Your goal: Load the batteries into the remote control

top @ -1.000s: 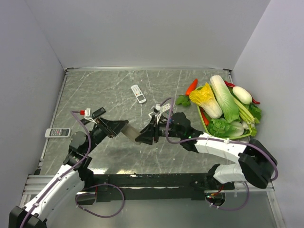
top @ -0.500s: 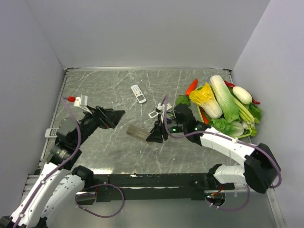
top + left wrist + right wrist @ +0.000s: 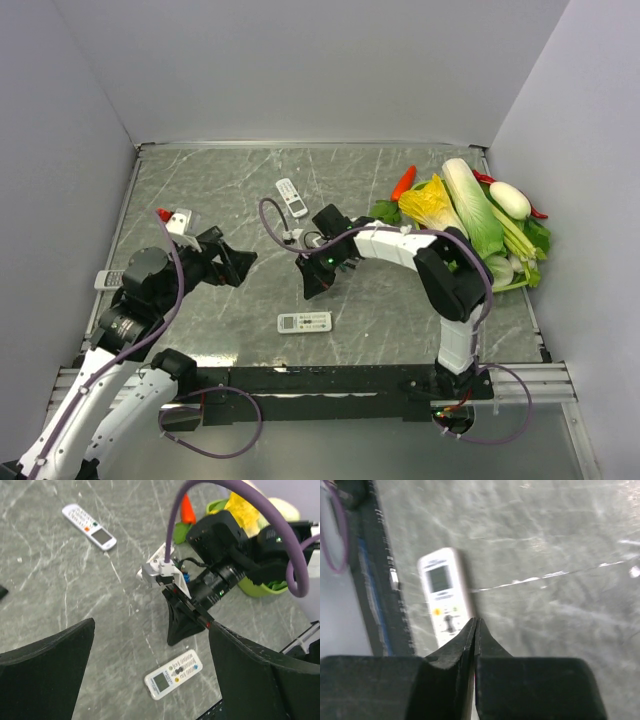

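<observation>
The remote control (image 3: 305,322) lies flat and face up on the marble table near the front edge, screen and buttons showing; it also shows in the left wrist view (image 3: 173,674) and the right wrist view (image 3: 444,595). My right gripper (image 3: 312,287) hovers just behind it, jaws pressed together with nothing between them (image 3: 476,620). My left gripper (image 3: 240,262) is pulled back to the left, wide open and empty (image 3: 152,630). The batteries are partly hidden by my right gripper.
A longer slim white remote (image 3: 291,197) lies further back on the table. Another small remote (image 3: 110,279) sits at the left edge. A green tray (image 3: 432,262) piled with cabbages, chillies and a carrot fills the right side.
The remote was held back-up between both grippers. The left gripper opened and drew back left, the right one let go and shut, and the remote now lies face up on the table.
</observation>
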Robot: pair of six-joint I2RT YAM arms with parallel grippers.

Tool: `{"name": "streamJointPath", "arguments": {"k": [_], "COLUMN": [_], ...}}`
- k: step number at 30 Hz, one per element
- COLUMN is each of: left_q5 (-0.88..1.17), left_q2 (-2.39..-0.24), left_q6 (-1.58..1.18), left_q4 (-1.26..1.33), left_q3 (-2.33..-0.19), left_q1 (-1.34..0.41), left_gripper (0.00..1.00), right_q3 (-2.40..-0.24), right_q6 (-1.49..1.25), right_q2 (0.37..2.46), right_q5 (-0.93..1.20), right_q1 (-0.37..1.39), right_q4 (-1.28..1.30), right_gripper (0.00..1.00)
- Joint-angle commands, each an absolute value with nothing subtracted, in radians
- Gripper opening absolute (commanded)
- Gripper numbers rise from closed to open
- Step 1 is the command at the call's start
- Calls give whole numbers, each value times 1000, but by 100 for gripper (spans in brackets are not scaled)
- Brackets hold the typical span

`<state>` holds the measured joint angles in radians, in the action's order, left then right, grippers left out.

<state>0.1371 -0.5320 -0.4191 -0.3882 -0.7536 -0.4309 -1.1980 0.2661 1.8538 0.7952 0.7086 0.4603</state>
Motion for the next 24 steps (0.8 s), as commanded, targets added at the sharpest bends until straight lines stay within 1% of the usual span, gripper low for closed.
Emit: {"name": "streamJointPath", "arguments": {"k": [1, 3, 4, 5, 6, 7, 8, 12, 13, 15, 17, 18, 19, 21, 23, 24], "left_q5": [159, 175, 175, 173, 173, 164, 160, 193, 208, 250, 284, 284, 267, 249, 216, 201], "left_q2": [-532, -549, -555, -569, -574, -578, -581, -571, -587, -627, -716, -747, -814, -877, -972, -1004], "left_q6": [-385, -385, -387, -387, -387, -387, -391, -371, -364, -328, -284, -267, -244, -221, -196, -186], "left_q4": [-365, -356, -354, -354, -354, -351, -347, -301, -295, -305, -342, -353, -365, -388, -394, -402], "left_q3": [-715, -706, -700, -696, -692, -689, -689, -667, -666, -692, -716, -742, -756, -797, -837, -853], "left_q1": [-430, -430, -430, -430, -430, -430, -430, -429, -430, -431, -448, -478, -501, -582, -636, -694], "left_gripper": [99, 99, 99, 99, 99, 99, 99, 99, 99, 99, 100, 99, 99, 99, 99, 99], "right_q3": [-1290, -1261, -1209, -1181, -1149, -1099, -1076, -970, -913, -850, -770, -741, -689, -616, -566, -528], "right_q6": [374, 342, 325, 299, 293, 288, 275, 183, 155, 40, -71, -102, -160, -204, -242, -262], "right_q2": [1890, 1847, 1774, 1732, 1689, 1616, 1586, 1476, 1453, 1369, 1304, 1231, 1192, 1076, 961, 927], "right_q5": [726, 719, 701, 695, 687, 672, 625, 589, 580, 508, 412, 305, 258, 136, 66, 2], "right_q1": [703, 703, 704, 706, 709, 718, 725, 733, 730, 724, 721, 721, 721, 718, 719, 718], "right_q4": [589, 556, 525, 476, 454, 439, 422, 370, 336, 235, 183, 128, 105, 33, 5, -36], "right_gripper": [11, 28, 39, 56, 63, 69, 76, 82, 84, 90, 95, 97, 100, 100, 100, 100]}}
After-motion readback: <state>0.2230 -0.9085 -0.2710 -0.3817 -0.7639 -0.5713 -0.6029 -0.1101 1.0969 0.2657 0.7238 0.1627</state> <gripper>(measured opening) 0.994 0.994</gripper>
